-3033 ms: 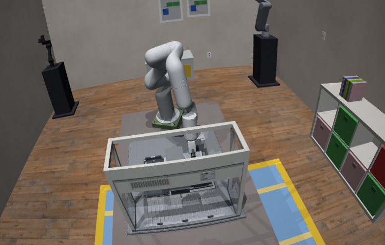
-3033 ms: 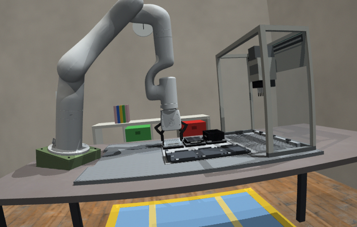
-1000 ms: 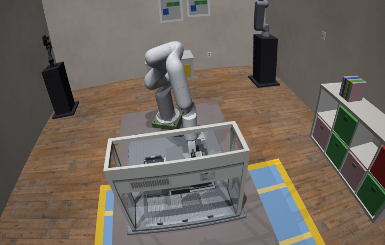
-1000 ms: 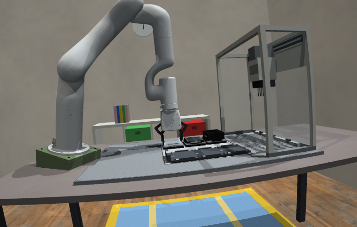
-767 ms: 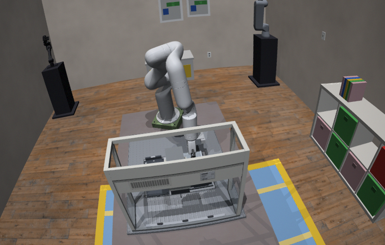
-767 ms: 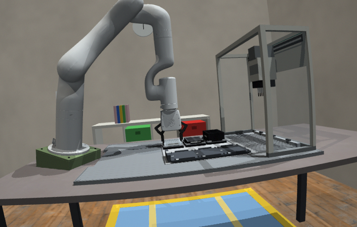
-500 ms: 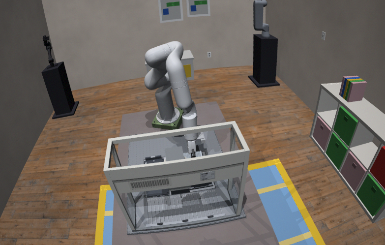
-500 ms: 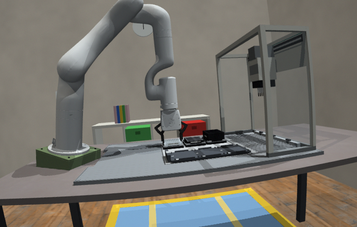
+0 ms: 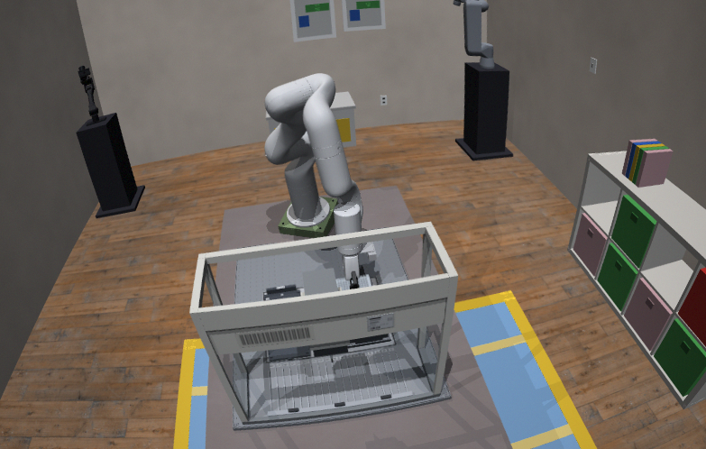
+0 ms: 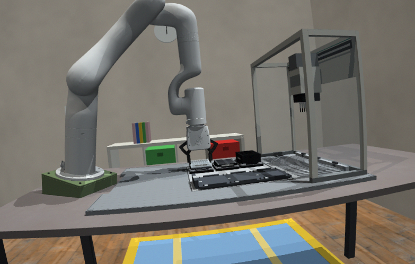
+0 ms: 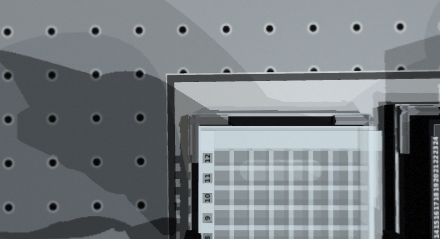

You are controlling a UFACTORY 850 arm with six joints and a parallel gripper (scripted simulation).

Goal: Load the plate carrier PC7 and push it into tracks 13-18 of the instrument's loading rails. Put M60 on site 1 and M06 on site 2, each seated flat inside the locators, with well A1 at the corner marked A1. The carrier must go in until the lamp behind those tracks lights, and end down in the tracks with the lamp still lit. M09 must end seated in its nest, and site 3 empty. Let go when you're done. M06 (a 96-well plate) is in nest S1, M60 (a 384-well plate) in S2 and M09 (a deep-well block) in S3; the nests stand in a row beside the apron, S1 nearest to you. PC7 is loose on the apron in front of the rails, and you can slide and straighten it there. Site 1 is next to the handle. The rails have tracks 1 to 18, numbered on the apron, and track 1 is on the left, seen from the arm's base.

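Observation:
My gripper (image 10: pixel 199 159) points straight down over nest S1 and is shut on M06 (image 10: pixel 200 164), the pale 96-well plate, across its width. In the wrist view M06 (image 11: pixel 290 186) fills the lower middle inside the nest's frame (image 11: pixel 172 141), with its row numbers along the left edge. My fingers are out of sight there. I cannot tell if the plate is raised off the nest. M60 (image 10: pixel 224 163), a dark 384-well plate, lies in S2. M09 (image 10: pixel 248 157), a black deep-well block, stands in S3. Carrier PC7 (image 10: pixel 240 178) lies dark and flat on the apron beside the nests, its sites bare.
The instrument's frame (image 10: pixel 307 104) stands over the loading rails (image 10: pixel 296 164), just beyond the carrier's far end. A pipetting head (image 10: pixel 300 85) hangs inside it. The perforated grey apron (image 10: pixel 150 190) stretches toward my green base (image 10: pixel 79 182).

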